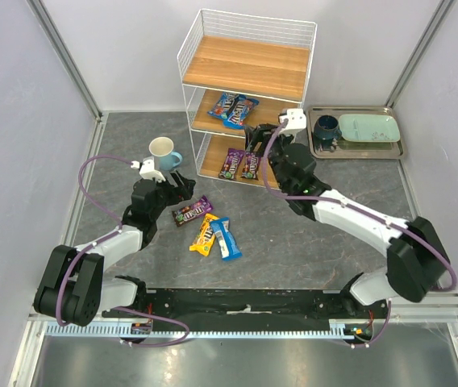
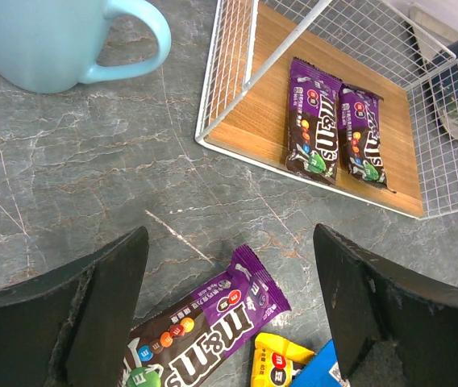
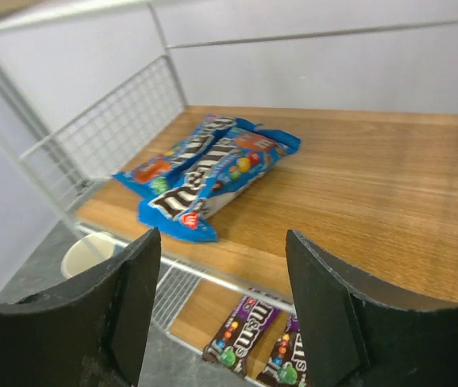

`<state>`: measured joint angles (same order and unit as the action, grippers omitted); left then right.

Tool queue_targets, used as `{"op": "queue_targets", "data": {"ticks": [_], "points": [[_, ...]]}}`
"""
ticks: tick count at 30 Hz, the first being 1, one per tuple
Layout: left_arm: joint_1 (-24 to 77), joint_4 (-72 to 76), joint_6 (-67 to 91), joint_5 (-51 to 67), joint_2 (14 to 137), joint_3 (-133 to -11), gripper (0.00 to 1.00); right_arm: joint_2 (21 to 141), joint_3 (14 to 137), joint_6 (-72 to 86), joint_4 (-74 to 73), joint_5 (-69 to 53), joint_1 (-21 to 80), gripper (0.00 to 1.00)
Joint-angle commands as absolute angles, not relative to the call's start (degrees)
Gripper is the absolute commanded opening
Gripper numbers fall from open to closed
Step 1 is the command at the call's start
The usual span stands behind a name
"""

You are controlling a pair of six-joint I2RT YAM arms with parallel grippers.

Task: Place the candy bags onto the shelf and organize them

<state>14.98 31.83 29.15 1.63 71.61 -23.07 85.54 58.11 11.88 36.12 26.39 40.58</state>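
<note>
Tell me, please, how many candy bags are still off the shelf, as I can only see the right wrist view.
Observer: Three lie on the table: a purple bag, a yellow bag and a blue bag.
Operator: Is one being gripped?
Observer: No, the left end effector is open above the purple bag.
Operator: And the top level?
Observer: The top board holds no bags.

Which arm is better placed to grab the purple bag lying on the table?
Left. The left gripper, open, is aimed at the purple bag; the right gripper is at the shelf, facing the blue bags.
</note>
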Motion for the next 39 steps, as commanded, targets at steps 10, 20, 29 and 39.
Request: {"op": "queue_targets", "data": {"ticks": [10,20,29,39], "points": [[15.0,34.3,30.4,0.8,71.4,-23.5,0.9,70.0,47.3,14.3,11.4,20.0,56.1,0.66],[15.0,34.1,30.4,0.4,71.3,-23.5,0.9,82.0,45.0,20.3,1.7,31.4,71.4,0.74],[15.0,34.1,30.4,0.8,71.6,-23.6,0.9,93.3,50.0,24.2,-3.1,37.3,78.0,0.75],[14.9,34.1,30.5,0.9,71.8,-23.6,0.9,97.8,52.5,27.8,-3.2,42.4,79.3,0.77]]}}
